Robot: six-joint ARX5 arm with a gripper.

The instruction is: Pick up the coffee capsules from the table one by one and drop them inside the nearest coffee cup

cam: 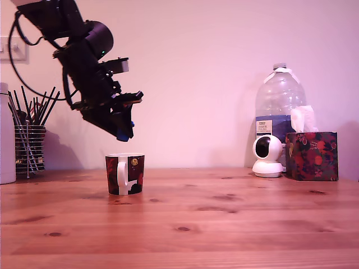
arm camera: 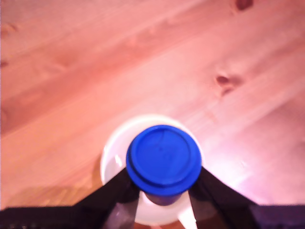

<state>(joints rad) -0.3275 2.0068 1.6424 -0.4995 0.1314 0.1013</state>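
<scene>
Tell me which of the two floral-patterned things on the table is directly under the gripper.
The coffee cup with the white handle, below the gripper; the floral tissue box stands far off at the exterior view's right.

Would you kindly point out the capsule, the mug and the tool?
capsule (arm camera: 163, 159), wrist view, blue lid.
mug (cam: 133, 174), exterior view, patterned wall.
tool (cam: 124, 134), exterior view, fingertips.

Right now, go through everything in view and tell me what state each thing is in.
gripper: shut on the blue capsule, above the mug
blue capsule: held in the air, over the mug's mouth
mug: upright on the table, inside looks white, contents hidden by the capsule
table: bare wood in front
water bottle: upright, capped
tissue box: a tissue sticking out
small camera: standing upright
straw holder: full of dark straws
</scene>
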